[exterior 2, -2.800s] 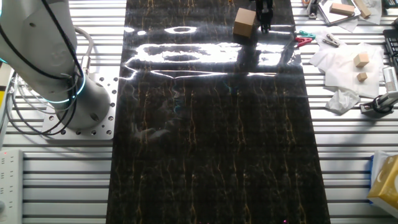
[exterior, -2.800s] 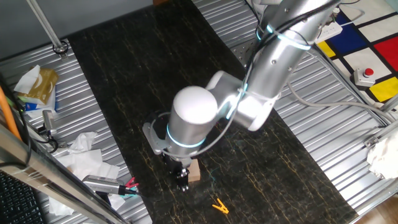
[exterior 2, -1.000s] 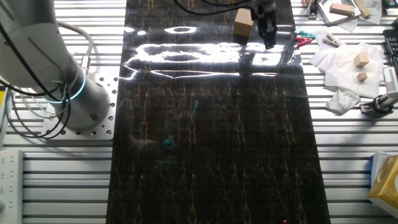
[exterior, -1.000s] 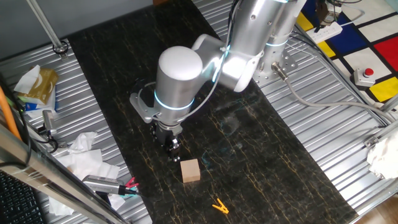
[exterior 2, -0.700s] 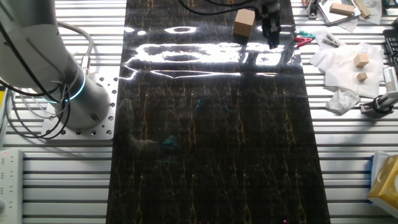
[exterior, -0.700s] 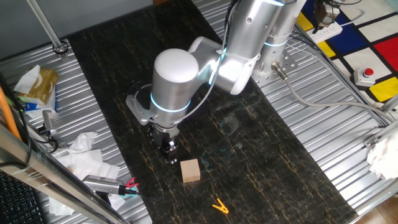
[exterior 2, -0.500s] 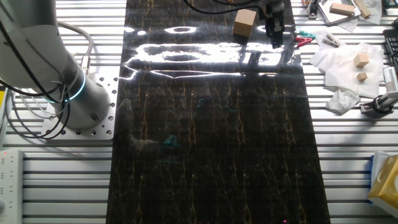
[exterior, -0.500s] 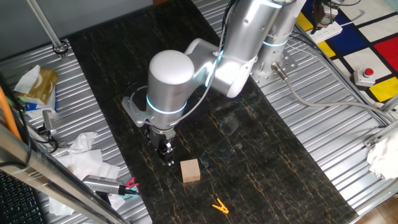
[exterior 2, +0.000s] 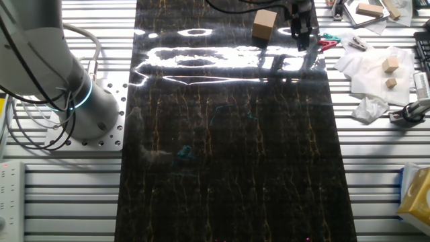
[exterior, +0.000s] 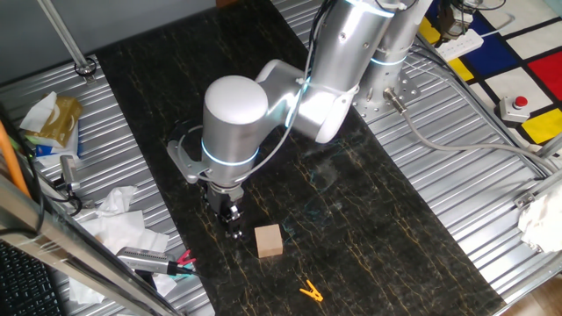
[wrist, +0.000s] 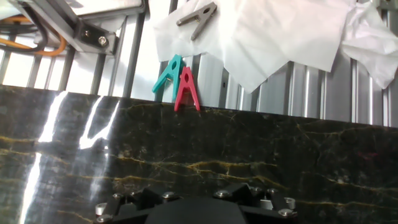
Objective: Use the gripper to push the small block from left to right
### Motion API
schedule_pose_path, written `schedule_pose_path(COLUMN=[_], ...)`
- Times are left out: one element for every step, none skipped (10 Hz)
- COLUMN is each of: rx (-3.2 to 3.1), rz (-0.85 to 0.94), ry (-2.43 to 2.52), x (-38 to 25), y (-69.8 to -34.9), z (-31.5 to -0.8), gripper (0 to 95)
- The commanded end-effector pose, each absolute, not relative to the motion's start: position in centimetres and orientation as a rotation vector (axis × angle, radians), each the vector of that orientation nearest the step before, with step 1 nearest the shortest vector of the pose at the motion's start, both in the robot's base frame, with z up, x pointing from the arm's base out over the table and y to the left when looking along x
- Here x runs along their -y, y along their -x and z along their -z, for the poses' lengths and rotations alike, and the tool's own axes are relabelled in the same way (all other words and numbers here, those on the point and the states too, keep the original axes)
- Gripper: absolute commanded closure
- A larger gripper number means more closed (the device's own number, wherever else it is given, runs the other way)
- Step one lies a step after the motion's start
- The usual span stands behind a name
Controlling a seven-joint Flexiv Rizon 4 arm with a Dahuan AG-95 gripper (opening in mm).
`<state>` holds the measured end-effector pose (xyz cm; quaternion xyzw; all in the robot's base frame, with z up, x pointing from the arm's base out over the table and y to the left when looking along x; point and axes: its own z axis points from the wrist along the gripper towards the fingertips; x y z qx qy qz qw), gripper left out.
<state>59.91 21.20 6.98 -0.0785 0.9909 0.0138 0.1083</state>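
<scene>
The small block (exterior: 269, 240), a light-tan wooden cube, rests on the dark marble-patterned mat (exterior: 369, 237) near its front edge. My gripper (exterior: 233, 228) hangs just left of it, with a narrow gap between them, and its black fingers are spread apart with nothing held. In the other fixed view the small block (exterior 2: 265, 25) sits at the top of the mat and the gripper (exterior 2: 301, 40) stands to its right, apart from it. The hand view shows the spread black fingers (wrist: 189, 210) at the bottom edge. The fingertips appear there, but the block does not.
An orange clip (exterior: 309, 290) lies on the mat in front of the block. Teal (wrist: 168, 74) and red (wrist: 186, 89) clips lie at the mat's edge beside crumpled white paper (wrist: 273, 31). Tools and tissues (exterior: 118, 219) crowd the left side. My arm's base (exterior 2: 74, 101) stands beside the mat.
The gripper was close beside the block 2.8 s ago and has since drawn away from it, sliding toward the mat's cluttered edge. The block has stayed put over the last second.
</scene>
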Motion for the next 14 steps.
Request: schedule_pose_path(rx=[-2.916, -2.916, -2.916, -2.917, -2.918, -2.922, -2.923, -2.927, -2.932, -2.94, -2.989, -3.012, -3.02, -3.048], rz=[-0.044, -0.044, -0.043, -0.043, -0.043, -0.044, -0.044, -0.043, -0.043, -0.044, -0.051, -0.052, -0.053, -0.053], ry=[0.228, 0.227, 0.225, 0.224, 0.223, 0.219, 0.216, 0.217, 0.218, 0.215, 0.188, 0.179, 0.177, 0.174], x=[-21.2, -21.2, -21.2, -21.3, -21.2, -21.2, -21.2, -21.2, -21.2, -21.3, -21.6, -21.7, -21.8, -22.0], y=[-59.9, -60.0, -60.0, -60.1, -60.2, -60.3, -60.4, -60.6, -60.7, -60.8, -61.1, -61.3, -61.4, -61.6], z=[-7.0, -7.0, -7.0, -7.0, -6.9, -6.8, -6.8, -6.6, -6.6, -6.6, -6.8, -6.9, -7.0, -7.1], gripper=[19.0, 19.0, 19.0, 19.0, 19.0, 19.0, 19.0, 19.0, 19.0, 19.0, 19.0, 38.0, 38.0, 38.0])
